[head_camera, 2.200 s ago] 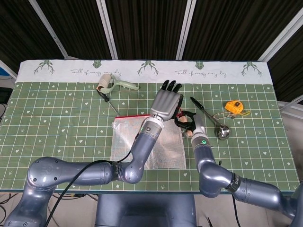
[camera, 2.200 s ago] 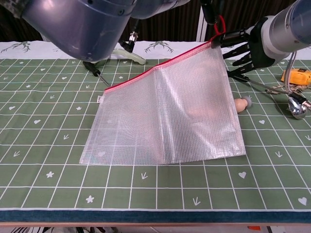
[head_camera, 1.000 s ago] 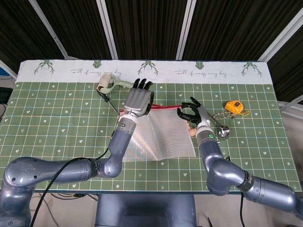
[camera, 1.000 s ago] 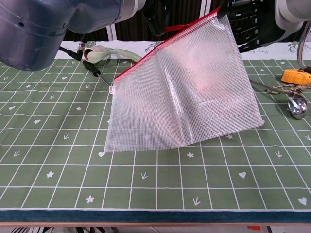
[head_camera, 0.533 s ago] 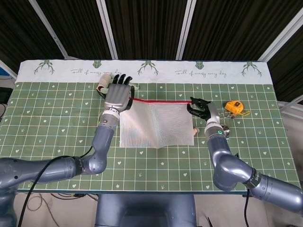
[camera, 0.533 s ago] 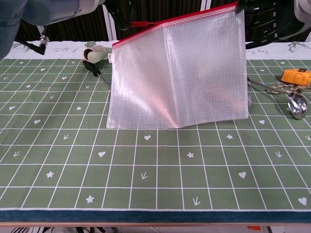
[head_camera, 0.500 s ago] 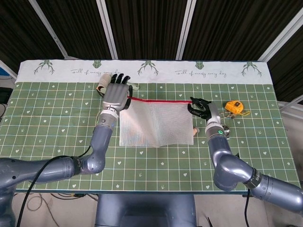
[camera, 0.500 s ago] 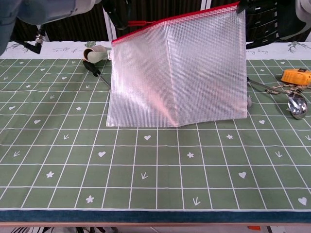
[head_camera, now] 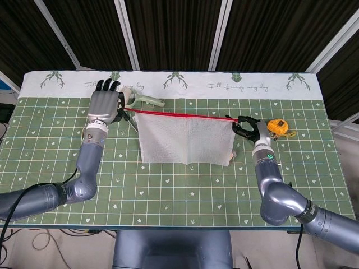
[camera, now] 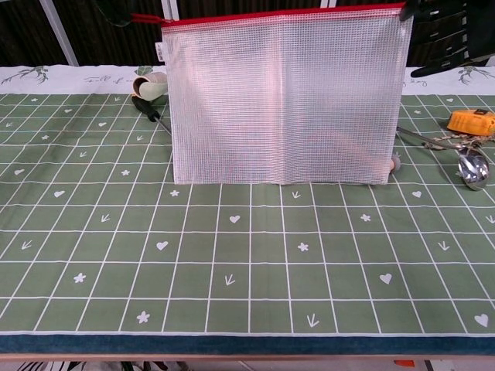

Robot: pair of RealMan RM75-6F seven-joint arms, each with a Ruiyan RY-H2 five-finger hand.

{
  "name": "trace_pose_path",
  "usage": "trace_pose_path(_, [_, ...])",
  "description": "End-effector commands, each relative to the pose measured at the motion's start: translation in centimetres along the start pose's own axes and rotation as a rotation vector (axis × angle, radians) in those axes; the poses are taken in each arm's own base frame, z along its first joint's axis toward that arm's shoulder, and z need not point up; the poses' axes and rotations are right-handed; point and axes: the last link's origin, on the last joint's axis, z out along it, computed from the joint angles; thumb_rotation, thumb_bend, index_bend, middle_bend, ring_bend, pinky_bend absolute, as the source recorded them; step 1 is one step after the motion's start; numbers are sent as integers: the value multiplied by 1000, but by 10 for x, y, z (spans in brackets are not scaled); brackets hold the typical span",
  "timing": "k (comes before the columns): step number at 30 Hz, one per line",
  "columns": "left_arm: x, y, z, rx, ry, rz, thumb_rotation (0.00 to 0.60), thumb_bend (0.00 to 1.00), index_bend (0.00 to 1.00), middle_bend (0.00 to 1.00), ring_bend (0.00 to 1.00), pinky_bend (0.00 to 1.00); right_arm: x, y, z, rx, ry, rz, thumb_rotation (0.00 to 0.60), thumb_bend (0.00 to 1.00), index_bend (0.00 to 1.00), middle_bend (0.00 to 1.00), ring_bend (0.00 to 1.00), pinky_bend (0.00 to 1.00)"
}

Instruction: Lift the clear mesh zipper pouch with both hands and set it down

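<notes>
We hold the clear mesh zipper pouch (head_camera: 185, 141) up above the green gridded desk (head_camera: 56, 145), stretched out between both hands, its red zipper edge (head_camera: 179, 115) pulled taut and running nearly level from one side to the other. Our left hand (head_camera: 104, 108) is up at the left end of that red edge, palm side away from the head camera and fingers pointing upward; we cannot tell from here exactly how it pinches the corner, but the pouch hangs from that end. Our right hand (head_camera: 248, 127) grips the right end of the zipper edge, dark fingers curled in around it. In the chest view the pouch (camera: 282, 100) hangs as a flat upright sheet, its bottom edge close to the desk surface (camera: 232, 270); whether it touches, we cannot tell. Behind the pouch on the left lie a screwdriver (camera: 151, 114) and a beige-handled tool (head_camera: 143, 100). To the right rest a yellow tape measure (camera: 472, 121) and a metal spoon (camera: 470, 170), just beside each other.
</notes>
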Motion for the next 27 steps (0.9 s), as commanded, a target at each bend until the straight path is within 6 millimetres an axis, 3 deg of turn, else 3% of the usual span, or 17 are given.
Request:
trace_pose_path(1, [0, -9, 0, 8, -5, 7, 600, 443, 630, 135, 0, 0, 2, 0, 0, -1, 4, 0, 600, 576, 635, 230, 14, 227])
trace_pose_path(9, [-1, -22, -1, 27, -16, 4, 600, 416, 600, 125, 0, 0, 3, 0, 0, 0, 5, -10, 600, 567, 619, 212, 14, 227])
trace_pose_path(10, [-1, -23, -1, 27, -19, 2, 600, 367, 562, 109, 0, 0, 2, 1, 0, 0, 3, -17, 600, 545, 572, 189, 12, 227])
trace_pose_path(13, [-1, -23, -3, 22, -31, -5, 600, 161, 351, 38, 0, 0, 1, 3, -1, 7, -11, -70, 600, 315, 117, 27, 0, 214])
trace_pose_path(15, [-2, -23, -4, 17, -48, -10, 600, 83, 215, 13, 0, 0, 1, 6, -2, 15, -25, -132, 600, 205, 1, 0, 0, 200])
trace_pose_path(17, [0, -22, -5, 14, -54, -25, 600, 51, 121, 2, 0, 0, 3, 8, -2, 31, -22, -216, 600, 161, 0, 0, 0, 193])
trace_pose_path(20, [1, -23, -7, 7, -49, -51, 600, 40, 62, 0, 0, 0, 5, 8, -2, 58, -7, -287, 600, 133, 0, 0, 0, 191])
trace_pose_path(27, [5, -36, -24, -1, -33, -106, 600, 42, 53, 0, 0, 0, 22, 14, -10, 110, 35, -439, 600, 128, 0, 0, 0, 191])
